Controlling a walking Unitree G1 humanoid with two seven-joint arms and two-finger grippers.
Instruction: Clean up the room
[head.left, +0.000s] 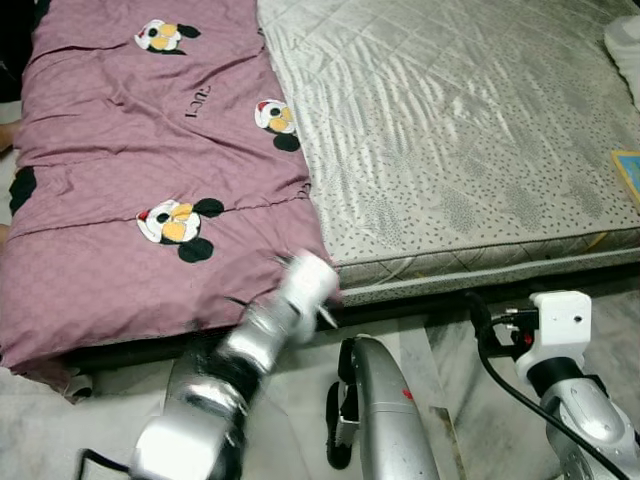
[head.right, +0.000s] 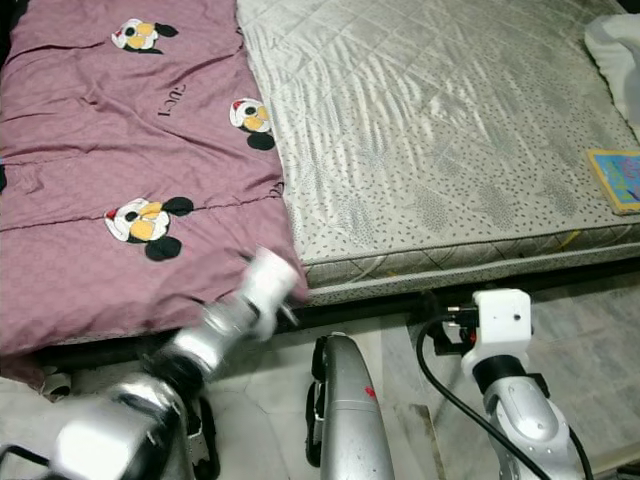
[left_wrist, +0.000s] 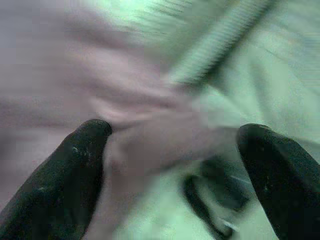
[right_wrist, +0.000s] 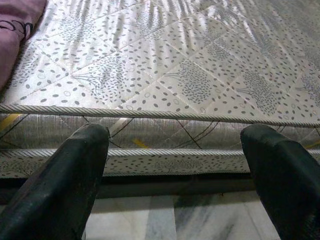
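A mauve blanket (head.left: 130, 150) printed with cartoon mice covers the left part of a bare grey quilted mattress (head.left: 450, 130). My left arm (head.left: 270, 330) reaches up to the blanket's near right corner at the bed's front edge, blurred by motion. In the left wrist view my left gripper (left_wrist: 172, 135) is open, with a fold of the mauve blanket (left_wrist: 150, 145) lying between its black fingers (left_wrist: 75, 165). My right gripper (right_wrist: 175, 140) is open and empty, low in front of the mattress's front side (right_wrist: 165, 130). Its white wrist (head.left: 560, 318) hangs before the bed.
A blue and yellow book (head.right: 615, 178) lies at the mattress's right edge, with a white cloth (head.left: 625, 45) behind it at the far right. Pale marble floor (head.left: 40, 420) runs along the bed's front. A black cable (head.left: 500, 375) loops by my right arm.
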